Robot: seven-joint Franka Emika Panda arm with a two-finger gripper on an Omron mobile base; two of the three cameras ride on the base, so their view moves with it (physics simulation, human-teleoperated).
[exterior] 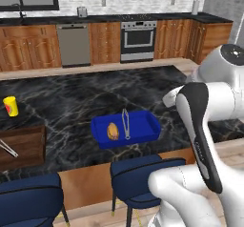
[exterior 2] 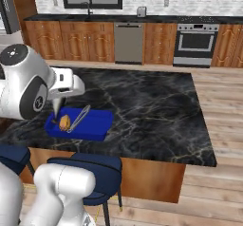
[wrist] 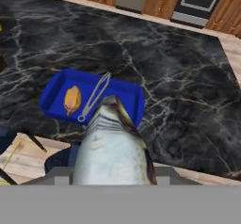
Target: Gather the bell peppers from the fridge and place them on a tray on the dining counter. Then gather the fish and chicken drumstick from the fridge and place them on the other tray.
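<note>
Landmark: blue tray (exterior: 143, 136) on the dark marble table (exterior: 71, 102).

- Far left of the tray, at the table's left end: yellow cup (exterior: 10, 106), and nearer the front edge a brown wooden tray (exterior: 28, 142) with something thin and metallic on it. No bell peppers visible on it from here, so I can't confirm the pepper half is done.
- Inside the blue tray, left part: chicken drumstick (wrist: 72, 100) already down. Just right of it, metal tongs (wrist: 95, 96) lying front to back, touching or nearly touching the drumstick.
- Just in front of the tray, above the table's near edge: fish (wrist: 113, 148), held in the jaws, head end pointing toward the tray. Jaws are closed on its body but held wide apart; fingertips are hidden by the fish in the hand view.
- Gripper (exterior 2: 58, 107) in the right base view sits over the tray's left end.
- Blue stools (exterior: 143, 171) below the table's near edge.

Status, my read: drumstick placed, fish in transit, not yet over open tray floor. Left: carry forward, lower into the free right part of the tray, release.
</note>
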